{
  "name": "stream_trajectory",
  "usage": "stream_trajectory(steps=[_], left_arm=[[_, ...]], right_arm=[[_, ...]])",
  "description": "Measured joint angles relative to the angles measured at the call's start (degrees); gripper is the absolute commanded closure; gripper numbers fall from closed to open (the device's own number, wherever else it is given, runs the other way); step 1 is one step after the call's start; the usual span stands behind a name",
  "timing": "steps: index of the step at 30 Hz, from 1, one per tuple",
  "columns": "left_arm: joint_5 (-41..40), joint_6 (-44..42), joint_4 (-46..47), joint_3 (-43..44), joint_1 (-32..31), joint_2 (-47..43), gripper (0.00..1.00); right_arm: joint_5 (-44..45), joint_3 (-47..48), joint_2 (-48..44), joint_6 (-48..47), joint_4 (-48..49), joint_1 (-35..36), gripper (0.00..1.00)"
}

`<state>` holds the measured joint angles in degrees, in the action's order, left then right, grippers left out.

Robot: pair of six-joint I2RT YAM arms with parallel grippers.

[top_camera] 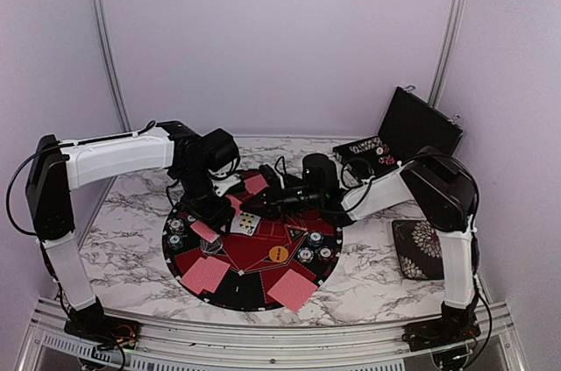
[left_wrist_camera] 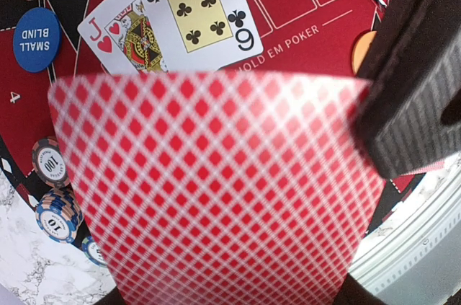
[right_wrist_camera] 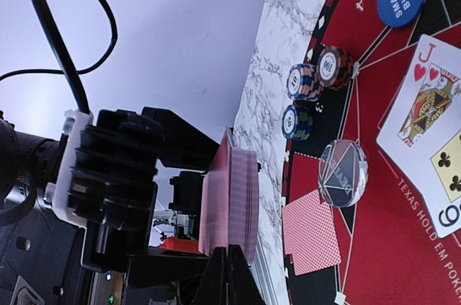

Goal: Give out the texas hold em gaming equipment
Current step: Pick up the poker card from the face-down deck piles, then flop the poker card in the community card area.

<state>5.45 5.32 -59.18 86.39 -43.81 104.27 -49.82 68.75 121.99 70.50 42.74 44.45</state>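
- Near edge of the round mat (top_camera: pixel 254 296): two face-down card piles (top_camera: pixel 291 289) lie already dealt, with chips (top_camera: pixel 311 248) and an orange disc (top_camera: pixel 279 254) just beyond.
- Mid-mat: a jack (left_wrist_camera: pixel 124 34) and a six (left_wrist_camera: pixel 194 3) lie face up beside the blue disc (left_wrist_camera: pixel 36 40).
- Above them, the left claw (top_camera: pixel 206 229) stands part spread around the deck (right_wrist_camera: pixel 230 208), holding it on edge.
- The right claw (top_camera: pixel 248 204) is pressed together at the deck's edge, seemingly pinching the top card, though the contact is hidden.
- Judged step: dealing. Next, draw that one card free and lay it on the mat without dragging others.
- Far right on the table: the case (top_camera: pixel 412 130).
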Motion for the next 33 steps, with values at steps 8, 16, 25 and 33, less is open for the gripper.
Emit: stream_trajectory(steps=[8,16,25,33], left_arm=[[0.02,0.02,0.15,-1.07,0.00,-0.04,0.55],[0.02,0.07,0.63,-2.95,0.94,-0.42,0.55],[0.04,0.13,1.11,-5.40,2.64,-1.88,0.55],[0.04,0.26,1.55,-6.58,4.15,-2.14,0.55]], right_arm=[[0.02,-1.62,-2.10,-0.35,0.07,-1.77,1.00],[1.18,-5.68,-6.25,-6.95,-4.37,-6.54,1.00],[16.48,-3.58,-14.84,-34.45,-26.71,-9.35,1.00],[39.34,0.24,-17.38,-57.51,-38.60,-4.44,1.00]])
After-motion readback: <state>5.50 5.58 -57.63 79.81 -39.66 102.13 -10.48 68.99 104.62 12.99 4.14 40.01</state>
